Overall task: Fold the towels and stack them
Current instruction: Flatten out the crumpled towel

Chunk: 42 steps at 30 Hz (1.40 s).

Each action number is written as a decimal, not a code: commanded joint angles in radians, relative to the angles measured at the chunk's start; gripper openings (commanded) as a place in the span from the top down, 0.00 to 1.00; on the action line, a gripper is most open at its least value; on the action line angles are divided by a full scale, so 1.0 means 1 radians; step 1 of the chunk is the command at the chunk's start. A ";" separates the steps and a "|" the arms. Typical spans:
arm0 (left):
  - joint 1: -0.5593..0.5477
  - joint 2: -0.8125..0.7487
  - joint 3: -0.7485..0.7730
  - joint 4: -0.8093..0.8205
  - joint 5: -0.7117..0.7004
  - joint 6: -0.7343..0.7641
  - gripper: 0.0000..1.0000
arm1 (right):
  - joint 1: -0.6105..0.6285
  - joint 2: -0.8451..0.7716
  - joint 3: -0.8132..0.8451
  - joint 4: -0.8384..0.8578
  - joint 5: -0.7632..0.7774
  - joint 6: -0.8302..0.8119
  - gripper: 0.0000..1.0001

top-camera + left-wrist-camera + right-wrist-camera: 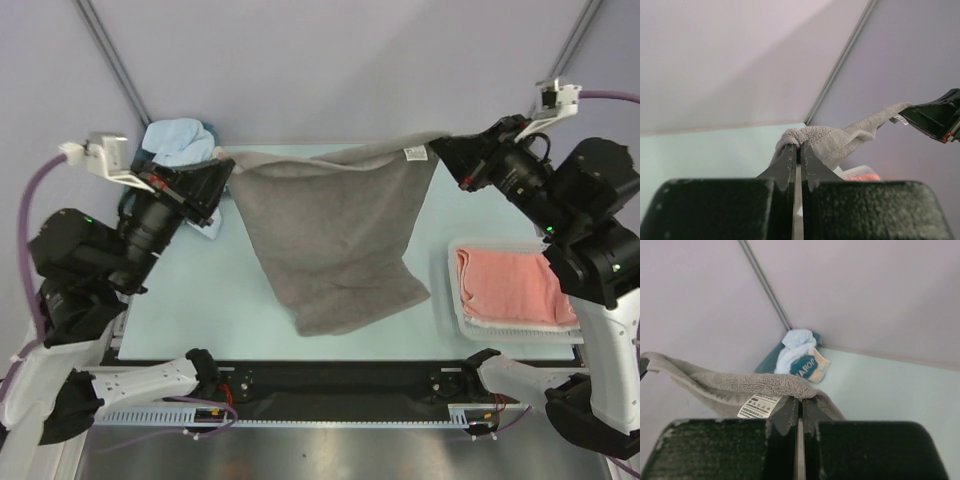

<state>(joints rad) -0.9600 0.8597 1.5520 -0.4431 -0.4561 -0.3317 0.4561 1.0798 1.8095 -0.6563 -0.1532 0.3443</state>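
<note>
Pinched shut on the top corners of the grey towel (335, 235): left gripper (222, 170) and right gripper (440, 152); top edge stretched left to right, long axis hanging toward the near side

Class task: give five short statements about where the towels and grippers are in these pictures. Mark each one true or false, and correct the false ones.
1. The left gripper and the right gripper each pinch a top corner of the grey towel. True.
2. The grey towel lies folded flat. False: it hangs spread between the two grippers.
3. The pink towel sits folded in the white tray near the right arm. True.
4. The light blue towel lies on top of the pink towel. False: it lies bunched at the far left corner of the table.
5. The left gripper is open. False: it is shut on the grey towel.
</note>
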 commanded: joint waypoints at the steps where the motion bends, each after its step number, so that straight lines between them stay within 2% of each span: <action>1: 0.000 0.054 0.191 0.014 0.114 0.129 1.00 | -0.004 0.002 0.122 0.057 -0.092 -0.057 1.00; 5: 0.000 0.127 0.354 -0.003 0.200 0.180 1.00 | -0.005 0.026 0.261 0.075 -0.115 -0.093 1.00; 10: 0.000 0.188 0.499 -0.019 0.289 0.223 1.00 | -0.004 0.014 0.303 0.155 -0.144 -0.103 1.00; 18: 0.000 0.191 0.563 0.041 0.399 0.240 1.00 | -0.002 -0.026 0.309 0.262 -0.151 -0.100 1.00; 23: 0.000 0.200 0.551 0.073 0.386 0.261 1.00 | -0.004 -0.040 0.263 0.308 -0.147 -0.084 1.00; 27: 0.000 0.200 0.487 0.142 0.274 0.308 1.00 | -0.004 -0.034 0.189 0.360 -0.119 -0.085 1.00; 30: 0.021 0.240 0.477 0.162 0.232 0.329 1.00 | -0.004 0.032 0.175 0.357 -0.080 -0.108 1.00; 31: 0.102 0.274 0.474 0.162 0.294 0.318 1.00 | -0.004 0.049 0.165 0.363 -0.074 -0.113 1.00; 33: 0.250 0.306 0.458 0.176 0.441 0.167 0.99 | -0.004 0.095 0.113 0.400 -0.057 -0.125 1.00; 34: 0.408 0.340 0.418 0.196 0.590 0.104 1.00 | -0.005 0.109 0.099 0.415 -0.046 -0.129 1.00; 37: 0.568 0.412 0.344 0.309 0.707 -0.024 1.00 | -0.055 0.190 0.077 0.454 -0.057 -0.116 1.00; 39: 0.628 0.517 0.332 0.395 0.816 -0.110 1.00 | -0.138 0.271 0.070 0.509 -0.132 -0.073 1.00; 42: 0.699 0.672 0.330 0.497 0.876 -0.164 1.00 | -0.209 0.403 0.071 0.581 -0.210 -0.016 1.00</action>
<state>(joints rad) -0.3195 1.3956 1.9076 -0.0757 0.2691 -0.3641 0.3096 1.3918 1.8820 -0.1989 -0.2916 0.2729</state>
